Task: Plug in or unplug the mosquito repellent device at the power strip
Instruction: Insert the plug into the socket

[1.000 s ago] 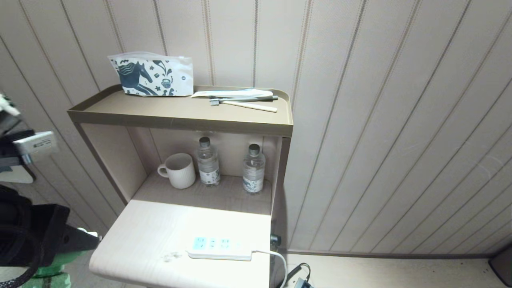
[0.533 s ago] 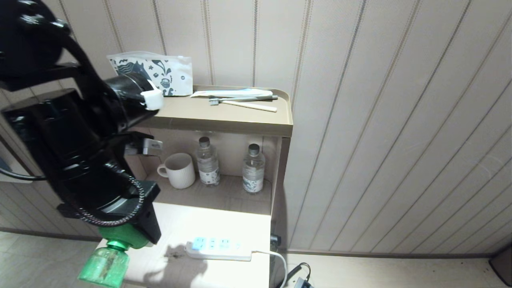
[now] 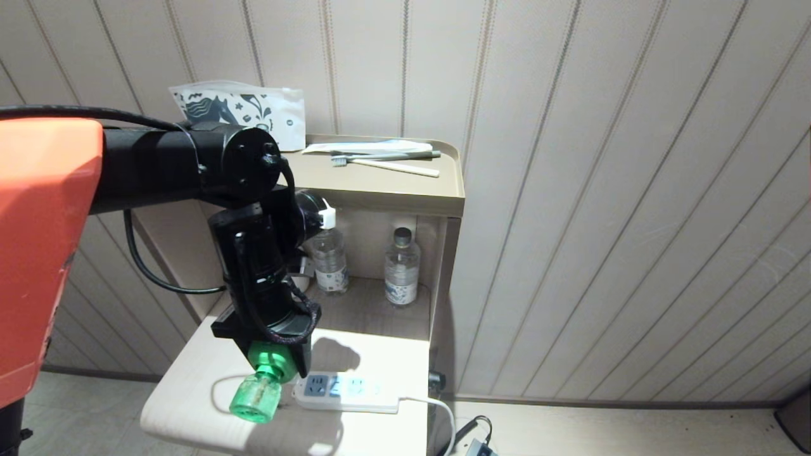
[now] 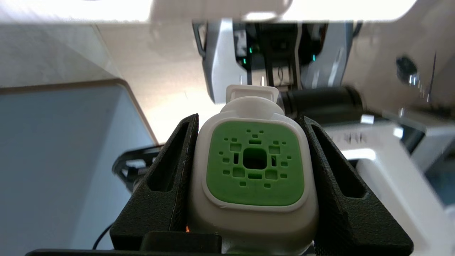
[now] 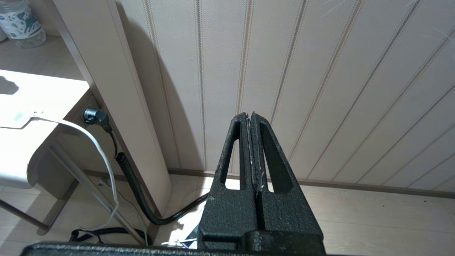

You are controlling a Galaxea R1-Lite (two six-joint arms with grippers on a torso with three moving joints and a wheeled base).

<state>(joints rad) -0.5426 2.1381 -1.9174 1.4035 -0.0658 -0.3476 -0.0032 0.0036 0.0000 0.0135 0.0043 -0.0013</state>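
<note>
The mosquito repellent device (image 3: 256,396) hangs over the front of the pale table (image 3: 190,392), its translucent green bottle tilted toward me. My left gripper (image 3: 280,360) is shut on its white-and-green head (image 4: 254,167), a black finger (image 4: 167,177) pressed on each side and the two metal prongs (image 4: 250,80) pointing away from the wrist. The power strip (image 3: 348,392), white with light blue sockets, lies flat just to the right of the device, apart from it. My right gripper (image 5: 250,115) is shut and empty, parked low by the wall to the right of the table.
Two water bottles (image 3: 402,266) stand on the lower shelf behind the arm. A patterned pouch (image 3: 253,107) and toothbrushes (image 3: 386,163) lie on the brown top shelf (image 3: 380,196). The strip's white cable (image 3: 440,411) drops off the table's right edge to the floor.
My left arm has swung in from the left and lowered, carrying the device rightward over the table until it hangs beside the strip's left end. The strip and the shelf items have not moved.
</note>
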